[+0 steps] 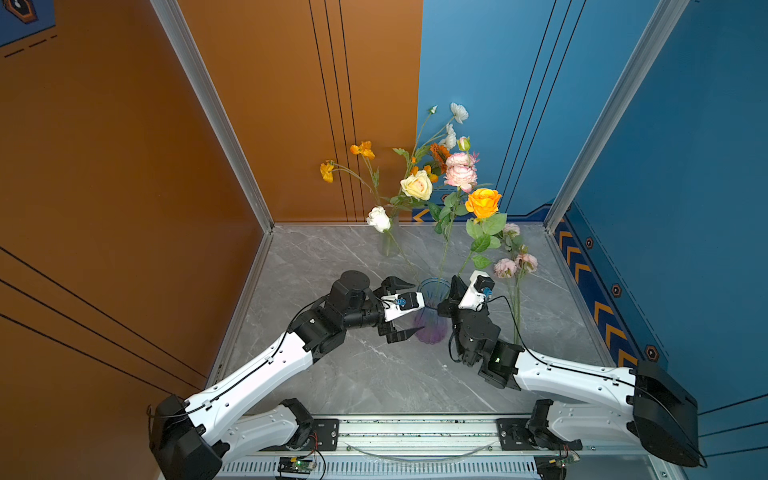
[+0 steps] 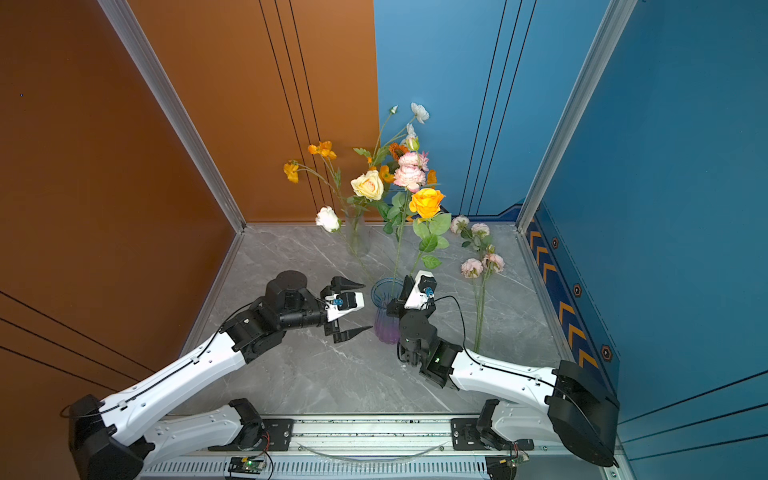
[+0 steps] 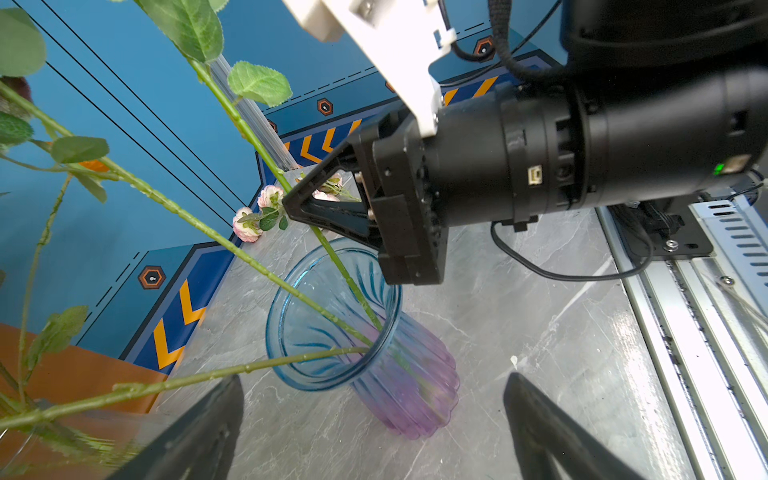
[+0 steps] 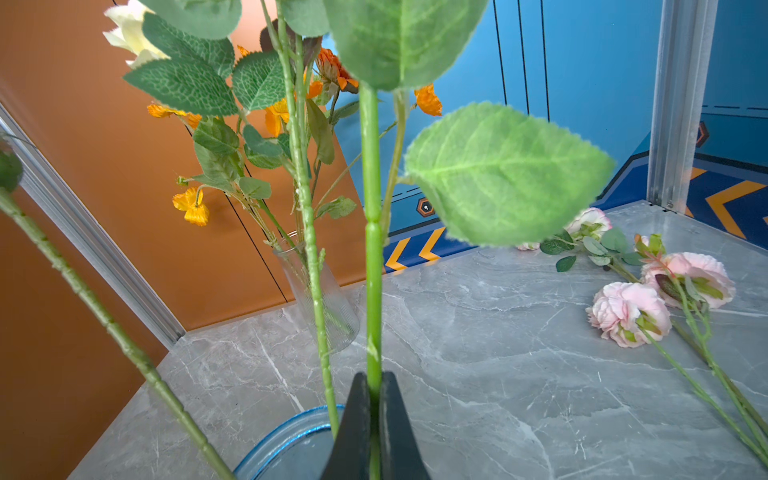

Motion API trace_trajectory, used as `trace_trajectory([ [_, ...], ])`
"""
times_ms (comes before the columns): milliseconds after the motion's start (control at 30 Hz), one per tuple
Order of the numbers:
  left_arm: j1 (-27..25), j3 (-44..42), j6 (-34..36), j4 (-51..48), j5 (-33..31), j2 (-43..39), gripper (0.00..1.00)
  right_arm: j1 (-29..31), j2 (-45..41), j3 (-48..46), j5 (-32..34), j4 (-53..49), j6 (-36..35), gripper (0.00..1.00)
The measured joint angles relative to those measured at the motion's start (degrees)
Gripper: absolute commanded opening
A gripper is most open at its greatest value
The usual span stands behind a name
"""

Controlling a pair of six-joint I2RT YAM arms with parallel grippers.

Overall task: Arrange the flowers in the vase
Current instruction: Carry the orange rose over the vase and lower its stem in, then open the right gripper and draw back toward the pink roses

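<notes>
1. The left end effector (image 1: 417, 306) is released, its two dark fingers spread wide just left of the blue-and-purple vase (image 1: 432, 332), with nothing between them.
2. At the back of the gray counter (image 1: 374, 374) stands a clear vase (image 1: 389, 243) holding orange flowers (image 1: 362, 149), a cream rose (image 1: 417, 185) and white blooms (image 1: 459, 112).
3. The blue-and-purple vase stands upright between the two arms. The left wrist view shows three green stems entering its blue rim. In both top views two of them lead to a white rose (image 1: 378, 219) and a pink ruffled bloom (image 1: 460, 174).
4. The right end effector (image 4: 374, 399) is clenched on the third stem (image 4: 372, 249), just above the rim. This stem carries the orange rose (image 1: 483, 202) and rises nearly upright.
5. Farthest right, a sprig of pink flowers (image 1: 515, 266) lies flat on the counter, apart from both vases.
</notes>
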Motion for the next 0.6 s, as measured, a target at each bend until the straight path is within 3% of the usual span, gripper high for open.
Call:
trace_trajectory([
  [133, 0.0, 0.0, 0.0, 0.0, 0.0, 0.0, 0.98, 0.3, 0.2, 0.0, 0.7, 0.9, 0.0, 0.24],
  [433, -0.2, 0.0, 0.0, 0.0, 0.0, 0.0, 0.98, 0.5, -1.0, -0.5, 0.9, 0.9, 0.0, 0.27],
  [600, -0.3, 0.0, 0.0, 0.0, 0.0, 0.0, 0.98, 0.5, -3.1, -1.0, 0.9, 0.3, -0.2, 0.4],
])
